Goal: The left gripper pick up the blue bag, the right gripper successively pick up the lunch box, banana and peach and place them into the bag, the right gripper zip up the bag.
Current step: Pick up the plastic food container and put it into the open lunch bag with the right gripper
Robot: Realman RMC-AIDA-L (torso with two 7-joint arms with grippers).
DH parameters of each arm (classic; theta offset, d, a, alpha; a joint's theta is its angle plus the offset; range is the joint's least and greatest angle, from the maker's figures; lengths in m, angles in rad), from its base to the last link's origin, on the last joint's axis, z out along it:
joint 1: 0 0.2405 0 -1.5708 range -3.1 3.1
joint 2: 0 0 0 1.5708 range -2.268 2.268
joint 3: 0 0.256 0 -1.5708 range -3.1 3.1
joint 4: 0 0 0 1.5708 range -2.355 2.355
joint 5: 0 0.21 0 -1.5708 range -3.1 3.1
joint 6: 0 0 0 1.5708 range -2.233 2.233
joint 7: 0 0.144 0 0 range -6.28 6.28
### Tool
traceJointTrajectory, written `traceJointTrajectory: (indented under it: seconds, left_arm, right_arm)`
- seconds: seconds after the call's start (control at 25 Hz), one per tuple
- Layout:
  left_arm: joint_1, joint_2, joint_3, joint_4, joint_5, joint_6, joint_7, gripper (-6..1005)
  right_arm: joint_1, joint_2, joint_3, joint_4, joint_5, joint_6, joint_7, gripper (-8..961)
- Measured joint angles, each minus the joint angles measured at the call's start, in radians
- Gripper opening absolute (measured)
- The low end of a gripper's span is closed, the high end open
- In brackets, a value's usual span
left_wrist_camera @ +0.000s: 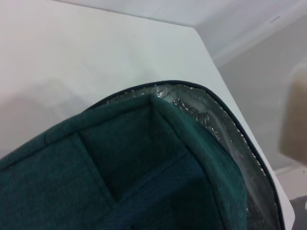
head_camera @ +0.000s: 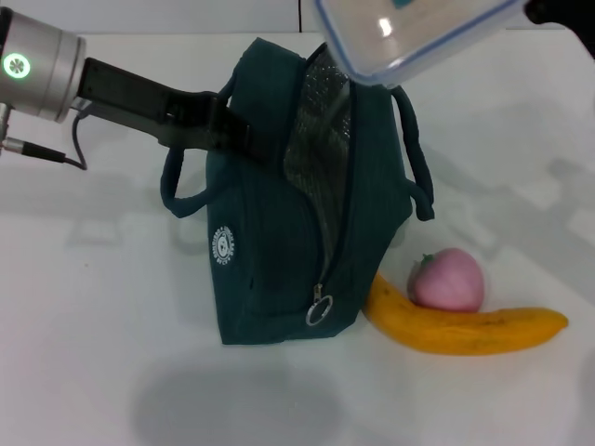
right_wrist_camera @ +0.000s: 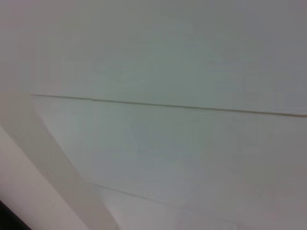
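Note:
The blue bag (head_camera: 270,260) stands tilted on the white table, its top unzipped and the silver lining (head_camera: 316,121) showing. My left gripper (head_camera: 237,130) reaches in from the left and is shut on the bag's upper edge near one handle. The left wrist view shows the bag's rim (left_wrist_camera: 120,182) and foil lining (left_wrist_camera: 230,129) up close. The clear lunch box (head_camera: 409,32) hangs in the air above the bag's opening. My right gripper (head_camera: 558,7) holds it at the top right edge of the head view. To the right of the bag's base the banana (head_camera: 465,330) lies on the table. The peach (head_camera: 448,279) rests against it.
The bag's metal ring zipper pull (head_camera: 319,308) hangs low on its front edge. White table (head_camera: 93,353) spreads to the left and front of the bag. The right wrist view shows only pale surfaces.

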Motion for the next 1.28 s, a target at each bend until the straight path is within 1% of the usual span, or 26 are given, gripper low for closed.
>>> traceJointTrajectory:
  seconds: [0.24, 0.52, 0.72, 0.84, 1.04, 1.24, 1.28]
  left_arm:
    - [-0.024, -0.001, 0.000, -0.042, 0.001, -0.008, 0.031, 35]
    - [-0.026, -0.001, -0.009, -0.044, -0.002, -0.017, 0.051, 35]
    - [-0.020, 0.005, -0.012, -0.045, -0.005, -0.033, 0.051, 35]
    - [-0.020, 0.005, -0.012, -0.045, -0.006, -0.034, 0.051, 35]
    - [-0.022, 0.007, -0.010, -0.045, -0.005, -0.035, 0.051, 35]
    - [-0.023, 0.007, -0.009, -0.045, -0.005, -0.035, 0.051, 35]
    - [-0.022, 0.007, -0.009, -0.045, -0.005, -0.035, 0.051, 35]
  right_arm:
    - [0.024, 0.000, -0.001, -0.002, -0.080, 0.137, -0.046, 96]
    - [0.025, 0.000, -0.003, 0.014, -0.145, 0.222, -0.094, 118]
    - [0.022, 0.000, -0.005, 0.015, -0.174, 0.265, -0.096, 133]
    - [0.038, 0.000, -0.011, 0.015, -0.183, 0.290, -0.108, 142]
    - [0.067, 0.000, -0.014, 0.015, -0.185, 0.291, -0.128, 158]
    - [0.073, 0.000, -0.013, 0.010, -0.185, 0.295, -0.133, 173]
    - [0.073, 0.000, -0.013, 0.008, -0.185, 0.295, -0.133, 227]
